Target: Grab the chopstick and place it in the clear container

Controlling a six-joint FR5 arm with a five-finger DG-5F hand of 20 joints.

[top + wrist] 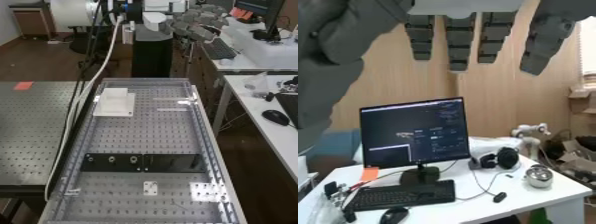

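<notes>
At the top of the high view, beyond the bench's far end, the dark grey hand (198, 24) is held up in the air, well away from the things on the bench. In the wrist view the hand (459, 42) has straight, spread fingers with nothing between them, and the thumb side is large and near. Two thin pale strips lie across the bench's far right part, the nearer strip (171, 109) being the brighter; I cannot tell whether either is a chopstick or a reflection.
A white block on a square base (114, 106) stands at the bench's far left. A black plate (174, 163) with round holes crosses the middle, with a small white plate (150, 188) nearer. A side desk (243, 107) carries a mouse (275, 117).
</notes>
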